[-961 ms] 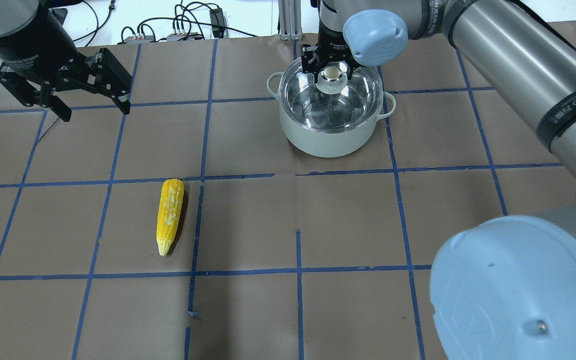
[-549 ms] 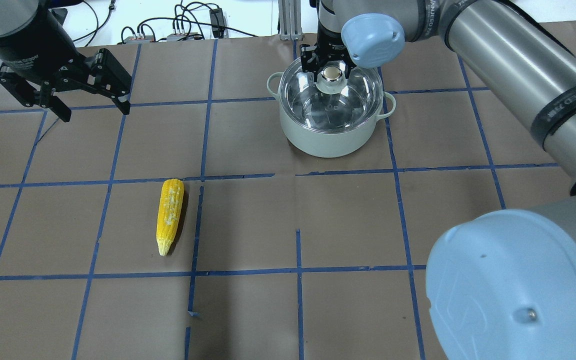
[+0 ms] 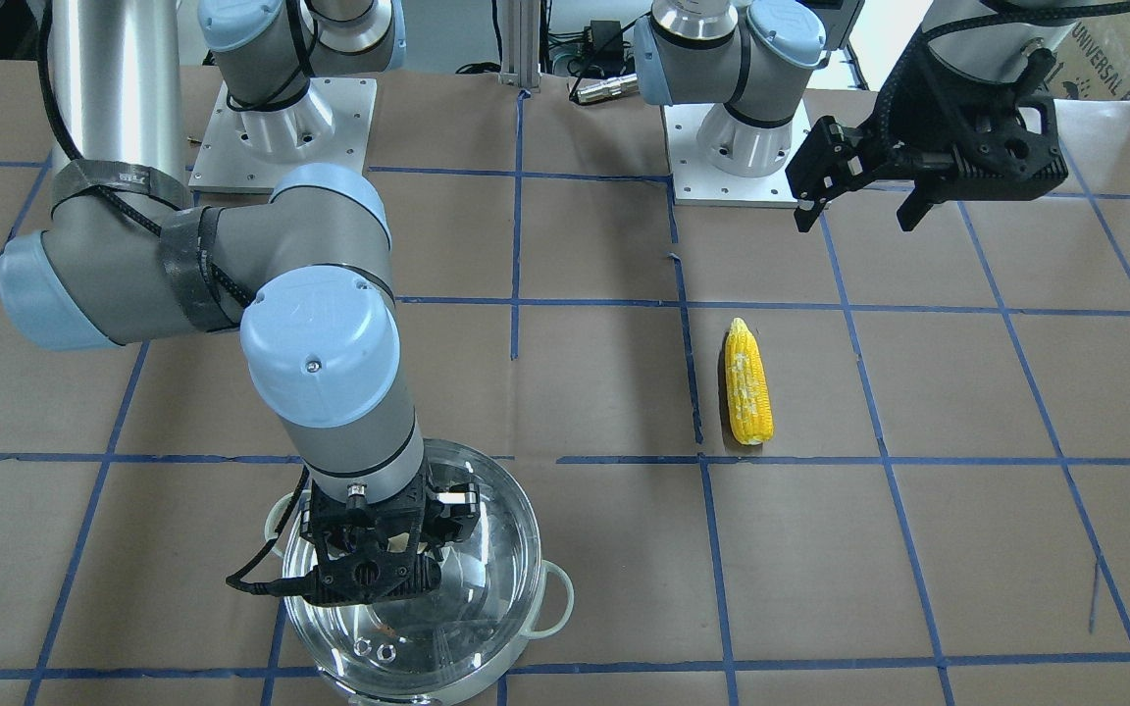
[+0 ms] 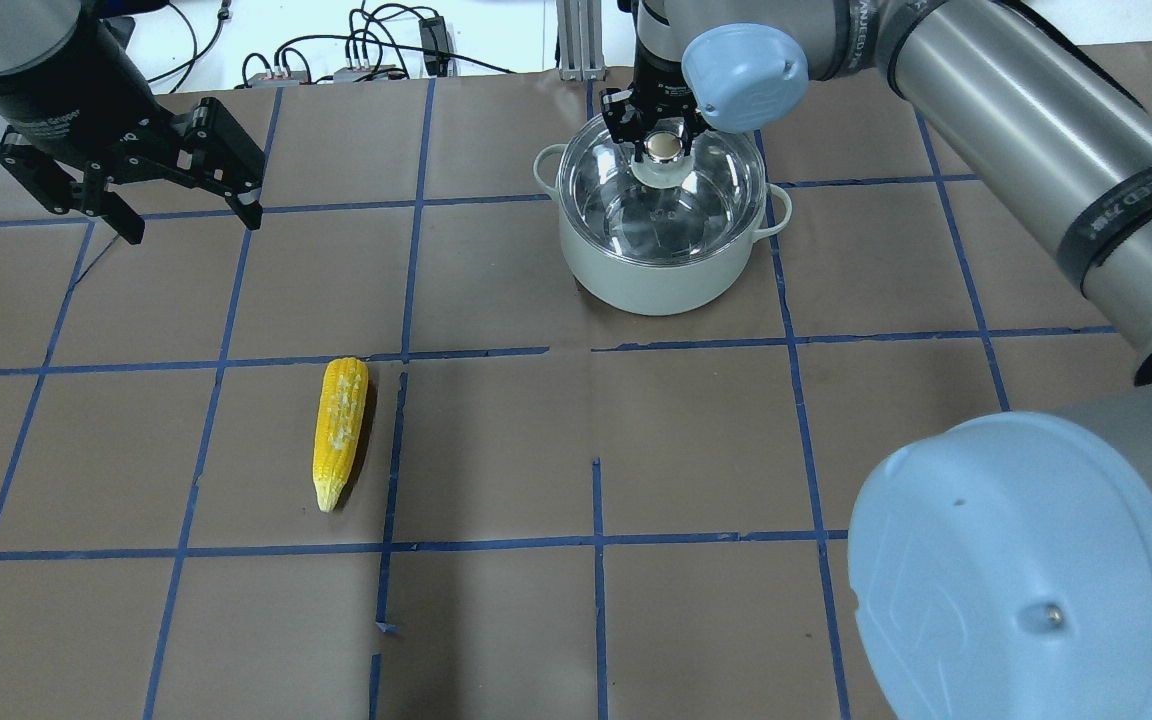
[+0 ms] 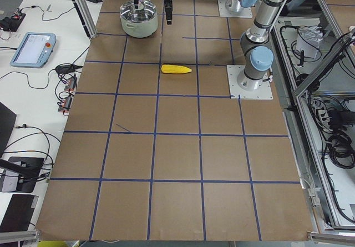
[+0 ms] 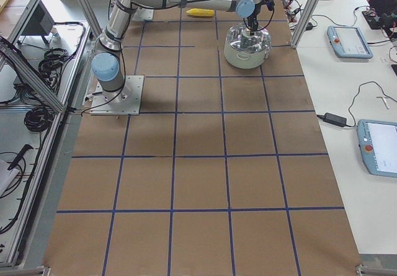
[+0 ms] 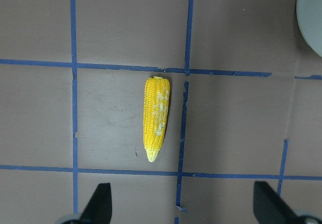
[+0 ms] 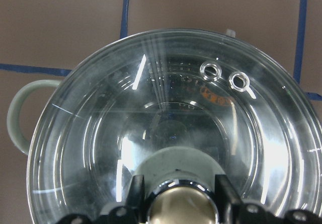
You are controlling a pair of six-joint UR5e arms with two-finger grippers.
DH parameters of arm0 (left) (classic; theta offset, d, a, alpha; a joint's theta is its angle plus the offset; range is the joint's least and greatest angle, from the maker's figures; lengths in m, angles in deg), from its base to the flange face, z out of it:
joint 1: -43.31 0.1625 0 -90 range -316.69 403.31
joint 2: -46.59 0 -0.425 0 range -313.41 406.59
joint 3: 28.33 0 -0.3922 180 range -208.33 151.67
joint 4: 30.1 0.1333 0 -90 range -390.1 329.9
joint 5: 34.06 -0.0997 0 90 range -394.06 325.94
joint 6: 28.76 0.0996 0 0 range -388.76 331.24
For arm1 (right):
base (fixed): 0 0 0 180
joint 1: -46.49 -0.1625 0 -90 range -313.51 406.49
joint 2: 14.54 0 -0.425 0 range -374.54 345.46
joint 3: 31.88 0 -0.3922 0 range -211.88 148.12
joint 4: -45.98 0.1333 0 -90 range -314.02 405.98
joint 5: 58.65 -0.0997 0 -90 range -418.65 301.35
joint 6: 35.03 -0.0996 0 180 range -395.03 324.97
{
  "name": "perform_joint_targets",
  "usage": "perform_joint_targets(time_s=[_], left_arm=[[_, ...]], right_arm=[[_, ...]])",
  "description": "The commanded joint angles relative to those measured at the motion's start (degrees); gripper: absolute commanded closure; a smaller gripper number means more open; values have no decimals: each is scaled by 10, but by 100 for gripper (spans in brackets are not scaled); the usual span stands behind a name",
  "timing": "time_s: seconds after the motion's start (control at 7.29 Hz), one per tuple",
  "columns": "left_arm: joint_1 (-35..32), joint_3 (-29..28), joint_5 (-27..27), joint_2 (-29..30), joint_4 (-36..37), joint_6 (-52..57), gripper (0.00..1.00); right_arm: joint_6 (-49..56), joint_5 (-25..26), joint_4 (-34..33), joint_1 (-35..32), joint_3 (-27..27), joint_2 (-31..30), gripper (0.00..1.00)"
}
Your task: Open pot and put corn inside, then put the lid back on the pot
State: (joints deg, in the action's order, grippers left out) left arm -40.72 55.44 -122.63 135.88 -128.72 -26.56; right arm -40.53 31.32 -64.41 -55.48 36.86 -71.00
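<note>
I am logging pot (image 4: 651, 270) at far edge wearing lid (image 4: 711, 200), corn (image 4: 340, 430) lying outside, right gripper (image 4: 663, 147) closing around knob (image 8: 183, 204), left gripper (image 4: 191, 225) gaping wide.

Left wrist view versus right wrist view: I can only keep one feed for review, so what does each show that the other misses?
Only the left wrist view shows the corn lying flat, below the open left gripper. Only the right wrist view shows the lid, its two vent rings and the right gripper still closing around both sides of the knob. Both show the pot, though it is just a sliver in the left view's top right corner, and the blue-taped paper.
</note>
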Motion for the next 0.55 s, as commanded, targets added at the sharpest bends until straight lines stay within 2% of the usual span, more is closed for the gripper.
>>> perform_joint_targets(time_s=[0.0, 0.14, 0.41], left_arm=[[0, -1, 2, -3, 1, 2, 0], [0, -5, 1, -2, 4, 1, 0], [8, 1, -1, -24, -9, -1, 0]], right_arm=[[20, 0, 0, 1, -1, 0, 60], [29, 1, 0, 3, -4, 0, 65], [32, 3, 9, 4, -18, -6, 66]])
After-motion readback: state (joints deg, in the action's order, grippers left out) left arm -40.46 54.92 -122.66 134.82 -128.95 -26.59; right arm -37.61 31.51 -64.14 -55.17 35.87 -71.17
